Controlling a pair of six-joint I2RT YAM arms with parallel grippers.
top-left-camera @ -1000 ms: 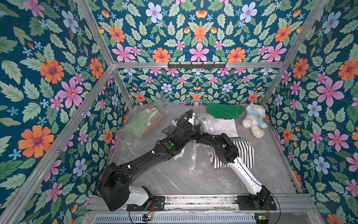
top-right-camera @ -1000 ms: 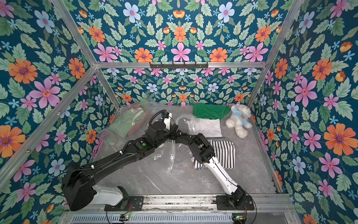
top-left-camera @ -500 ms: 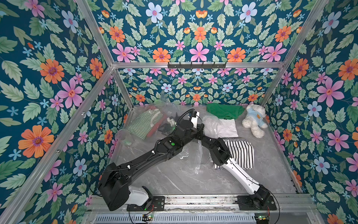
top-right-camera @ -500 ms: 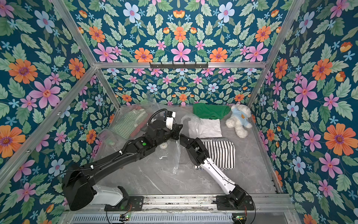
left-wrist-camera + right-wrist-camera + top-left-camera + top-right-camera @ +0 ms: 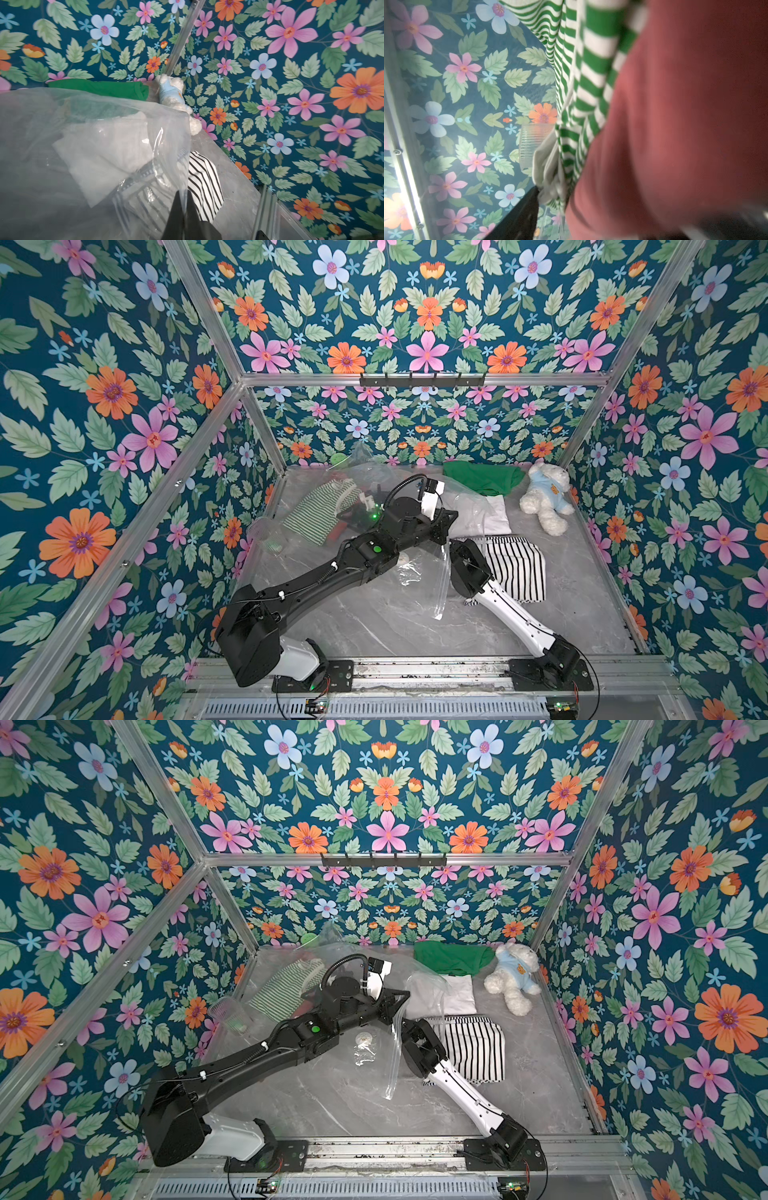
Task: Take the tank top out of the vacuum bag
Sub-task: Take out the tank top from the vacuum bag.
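Note:
The vacuum bag (image 5: 440, 585) is a big clear crinkly sheet across the back left of the table, with its white valve (image 5: 364, 1039) near the middle. My left gripper (image 5: 182, 199) is shut on the bag's edge and holds it up above the table; in a top view the left gripper (image 5: 446, 524) sits at mid-table. A green-and-white striped tank top (image 5: 320, 510) lies inside the bag beside a red garment (image 5: 685, 124). My right gripper (image 5: 556, 199) is inside the bag, open, right against the tank top (image 5: 583, 83). Only one black finger (image 5: 527, 207) shows; red cloth hides the other.
A green garment (image 5: 482, 477), a folded white one (image 5: 494, 514) and a black-and-white striped one (image 5: 515, 568) lie at the back right, beside a white teddy bear (image 5: 544, 497). A clear ribbed cup (image 5: 266, 535) stands by the left wall. The right arm passes under the left arm.
My right arm has stayed under the left arm and in the bag, by the striped tank top. The left gripper has stayed shut on the raised bag edge.

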